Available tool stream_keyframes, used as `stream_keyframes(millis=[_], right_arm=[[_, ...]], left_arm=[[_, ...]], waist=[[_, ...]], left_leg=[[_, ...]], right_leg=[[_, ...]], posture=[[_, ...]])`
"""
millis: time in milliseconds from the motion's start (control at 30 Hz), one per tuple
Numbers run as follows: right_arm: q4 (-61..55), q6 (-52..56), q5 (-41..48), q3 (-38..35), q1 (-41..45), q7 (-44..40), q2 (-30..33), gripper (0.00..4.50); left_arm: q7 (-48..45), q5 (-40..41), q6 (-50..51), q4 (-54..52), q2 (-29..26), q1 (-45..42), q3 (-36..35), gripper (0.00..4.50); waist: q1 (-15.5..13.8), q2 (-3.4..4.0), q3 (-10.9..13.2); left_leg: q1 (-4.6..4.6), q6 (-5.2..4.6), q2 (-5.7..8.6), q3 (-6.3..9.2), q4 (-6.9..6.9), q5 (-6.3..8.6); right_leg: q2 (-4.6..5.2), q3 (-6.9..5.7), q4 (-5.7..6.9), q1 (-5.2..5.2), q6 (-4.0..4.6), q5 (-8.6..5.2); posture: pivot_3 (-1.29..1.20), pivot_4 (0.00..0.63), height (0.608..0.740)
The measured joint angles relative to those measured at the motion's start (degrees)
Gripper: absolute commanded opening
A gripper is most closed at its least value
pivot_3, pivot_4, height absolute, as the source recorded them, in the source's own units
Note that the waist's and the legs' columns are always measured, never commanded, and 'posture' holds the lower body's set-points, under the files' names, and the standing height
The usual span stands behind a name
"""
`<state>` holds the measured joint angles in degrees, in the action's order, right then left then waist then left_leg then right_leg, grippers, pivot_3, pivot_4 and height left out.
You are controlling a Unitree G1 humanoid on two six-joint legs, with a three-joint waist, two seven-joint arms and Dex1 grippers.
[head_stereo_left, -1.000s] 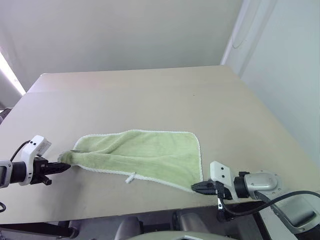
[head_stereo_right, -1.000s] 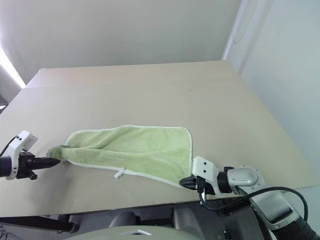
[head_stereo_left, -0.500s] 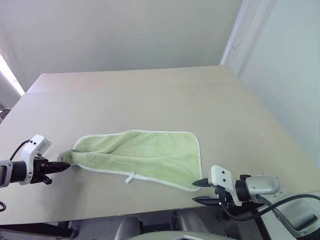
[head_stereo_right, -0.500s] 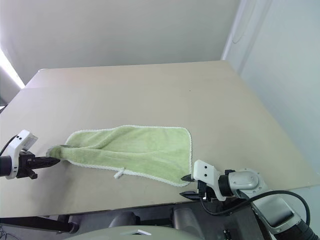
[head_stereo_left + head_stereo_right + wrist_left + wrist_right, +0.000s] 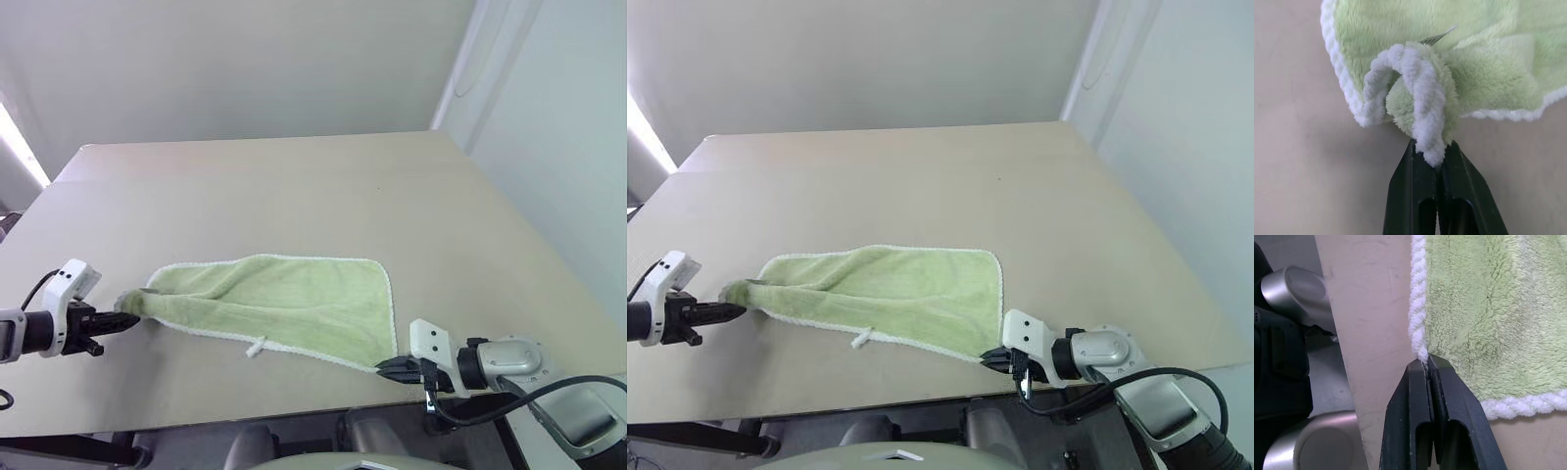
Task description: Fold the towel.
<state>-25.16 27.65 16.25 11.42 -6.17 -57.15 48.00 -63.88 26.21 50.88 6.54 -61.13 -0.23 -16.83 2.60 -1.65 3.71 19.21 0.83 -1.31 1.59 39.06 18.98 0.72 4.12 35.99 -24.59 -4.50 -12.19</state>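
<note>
Lay spread on the tan tabletop (image 5: 294,186) near its front edge: the green towel (image 5: 294,304), mostly flat, its left end gathered into a bunch, white stitched edging all round, a small white loop tag (image 5: 256,346) jutting from the near edge. Pinched at that bunched left end by the left hand (image 5: 125,320), black fingers (image 5: 1415,196) closed tight on a curl of white edging and pile, seen close in the left wrist view. Nipped at the front right corner by the right hand (image 5: 387,369), fingers (image 5: 1413,421) pressed together on the white edging right at the tabletop's front edge, tips meeting where the edging runs down to the corner. Stretched between the two hands, well apart at either end of the cloth, with the far half of the tabletop bare behind.
</note>
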Motion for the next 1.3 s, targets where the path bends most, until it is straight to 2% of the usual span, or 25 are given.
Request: stream_keyframes(millis=[200,367,467,600,767,900,1033,1100,1167,1300], right_arm=[[-0.5,8.0,12.8,-12.2,9.6,2.8,-3.9,0.02],[4.9,12.2,21.2,-21.1,24.1,8.6,-8.8,0.02],[10.2,11.0,20.1,-22.1,29.4,12.4,-10.5,0.02],[18.8,5.9,14.2,-20.6,34.7,17.4,-13.9,0.02],[31.0,-4.7,5.2,-18.4,41.9,23.1,-17.8,0.02],[38.0,-10.7,2.2,-18.8,46.3,26.2,-18.9,0.02],[38.3,-11.7,2.4,-19.5,46.5,26.1,-19.2,0.02],[34.9,-10.8,3.6,-20.0,43.1,24.7,-18.9,0.02],[30.0,-8.9,5.2,-19.7,37.1,21.8,-17.7,0.02],[19.1,-3.1,8.9,-17.6,22.2,13.4,-12.9,0.02]], left_arm=[[1.9,4.7,6.1,2.2,0.6,-8.2,-2.9,0.0],[5.4,8.6,11.6,10.4,3.2,-24.2,-4.4,0.0],[7.4,9.0,12.4,16.6,4.6,-33.5,-4.4,0.0],[10.8,7.4,10.1,26.9,8.7,-44.3,-3.3,0.0],[15.4,2.1,0.5,43.8,15.2,-56.7,-0.6,0.0],[19.0,-0.1,-5.7,53.0,17.2,-63.0,-0.7,0.0],[15.9,-0.5,-3.7,53.5,17.2,-63.8,-0.6,0.0],[12.2,0.3,0.7,49.5,15.7,-61.4,0.1,0.0],[8.7,1.6,5.7,42.4,13.0,-55.8,0.5,0.0],[5.6,5.7,17.8,25.8,7.7,-37.9,0.0,0.0]], waist=[[0.1,0.09,0.1],[-0.1,0.09,0.1],[-0.1,0.08,0.1],[0.0,0.12,0.1],[0.1,0.12,0.1],[0.5,0.13,0.2],[1.4,0.13,0.2],[1.7,0.13,0.2],[2.0,0.18,0.1],[2.1,0.25,0.1]], left_leg=[[0.06,-0.01,0.0,0.04,-0.02,0.0],[0.13,-0.02,0.06,0.14,-0.02,-0.01],[0.14,-0.02,0.12,0.14,-0.05,-0.01],[0.15,-0.02,0.23,0.13,-0.04,-0.02],[0.17,-0.02,0.26,0.14,-0.03,-0.03],[0.24,-0.02,0.26,0.12,-0.08,-0.02],[0.31,-0.04,0.26,0.15,-0.23,-0.01],[0.32,-0.08,0.26,0.14,-0.28,0.01],[0.26,-0.11,0.26,0.12,-0.47,0.03],[0.17,-0.1,0.26,0.12,-0.78,0.02]], right_leg=[[-0.08,0.0,0.08,-0.04,0.02,0.02],[-0.1,-0.03,0.09,-0.01,0.12,0.1],[-0.07,-0.02,0.04,0.02,0.14,0.12],[-0.03,0.06,0.08,0.02,0.16,0.15],[-0.03,0.09,0.09,0.0,0.23,0.22],[-0.03,0.14,0.09,-0.09,0.13,0.38],[-0.03,0.14,0.08,-0.16,0.03,0.33],[-0.03,0.18,0.1,-0.23,0.02,0.3],[-0.03,0.24,0.12,-0.27,0.04,0.23],[-0.02,0.27,0.2,-0.4,0.11,0.12]], posture=[[0.0,0.0,0.712],[0.0,0.0,0.712],[0.0,0.0,0.712],[0.0,0.0,0.712],[0.0,0.0,0.712],[0.0,0.0,0.712],[0.0,0.0,0.712],[0.0,0.0,0.712],[0.0,0.0,0.712],[0.0,0.0,0.712]])
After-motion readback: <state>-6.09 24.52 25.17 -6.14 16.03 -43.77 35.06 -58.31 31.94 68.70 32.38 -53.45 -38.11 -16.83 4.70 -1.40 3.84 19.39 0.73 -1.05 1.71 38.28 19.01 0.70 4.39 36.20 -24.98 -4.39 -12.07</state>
